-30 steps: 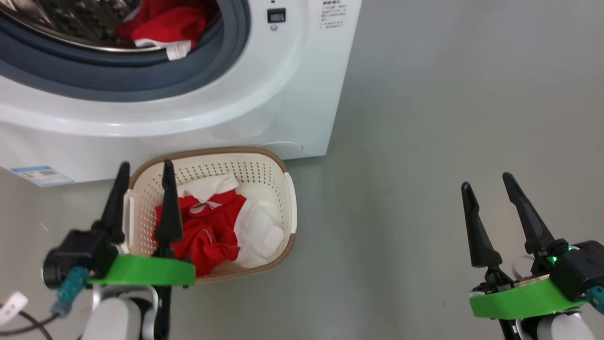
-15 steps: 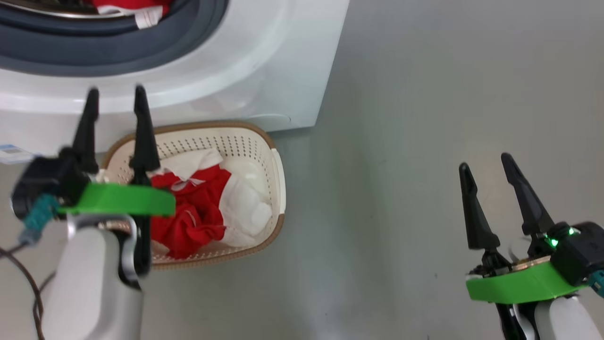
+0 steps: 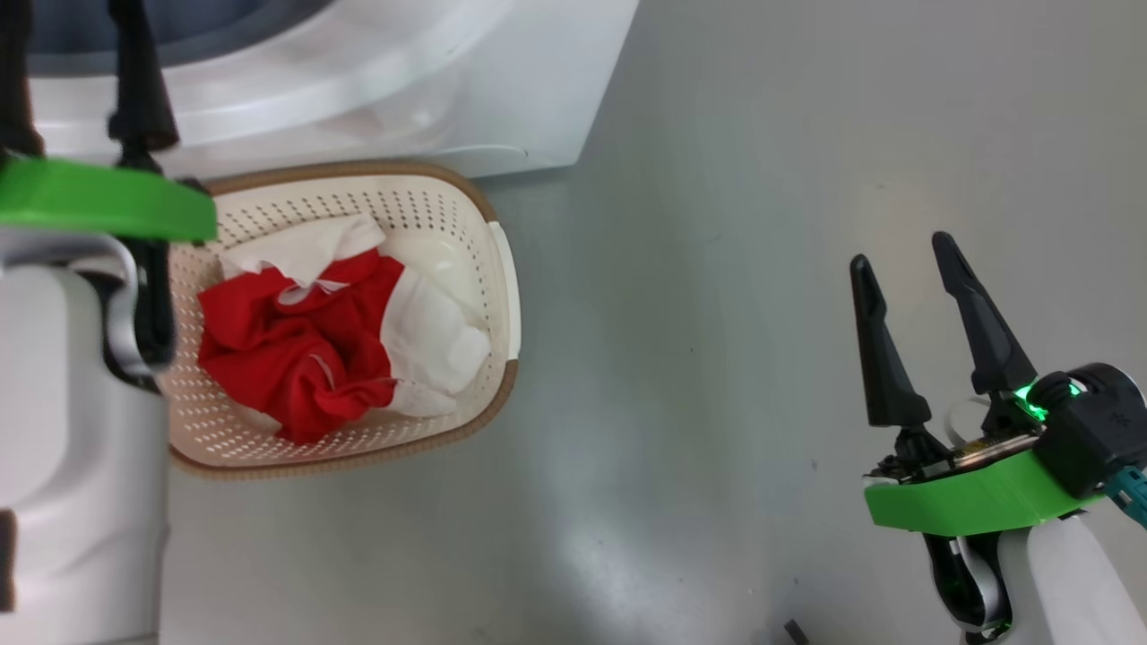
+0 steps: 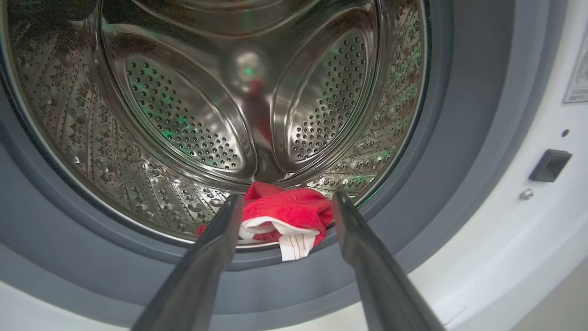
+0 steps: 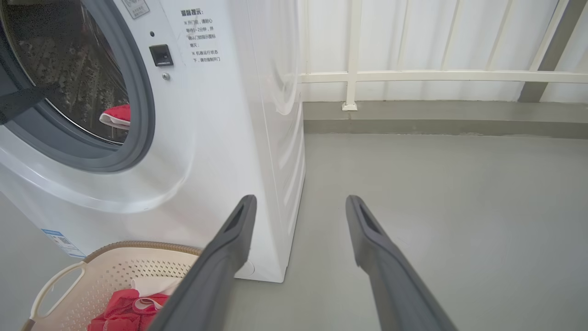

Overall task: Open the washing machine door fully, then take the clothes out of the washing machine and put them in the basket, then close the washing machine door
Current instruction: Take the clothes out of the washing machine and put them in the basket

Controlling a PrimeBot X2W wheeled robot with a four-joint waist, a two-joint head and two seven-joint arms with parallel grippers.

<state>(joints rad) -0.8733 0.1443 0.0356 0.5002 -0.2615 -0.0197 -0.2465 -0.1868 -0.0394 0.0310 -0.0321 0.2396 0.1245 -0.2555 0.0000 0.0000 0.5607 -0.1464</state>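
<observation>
Having been moved from the basket [image 3: 502, 269] to the washer [image 4: 505, 207], the left claw [image 4: 287, 196] is held open and empty before the garment [image 4: 287, 212] lying at the washer's mouth, judged next to be taken.

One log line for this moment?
left gripper open, facing red garment in drum | right gripper open, over floor | basket holds clothes

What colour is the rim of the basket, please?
Brown; the basket rim shows best in the head view.
</observation>
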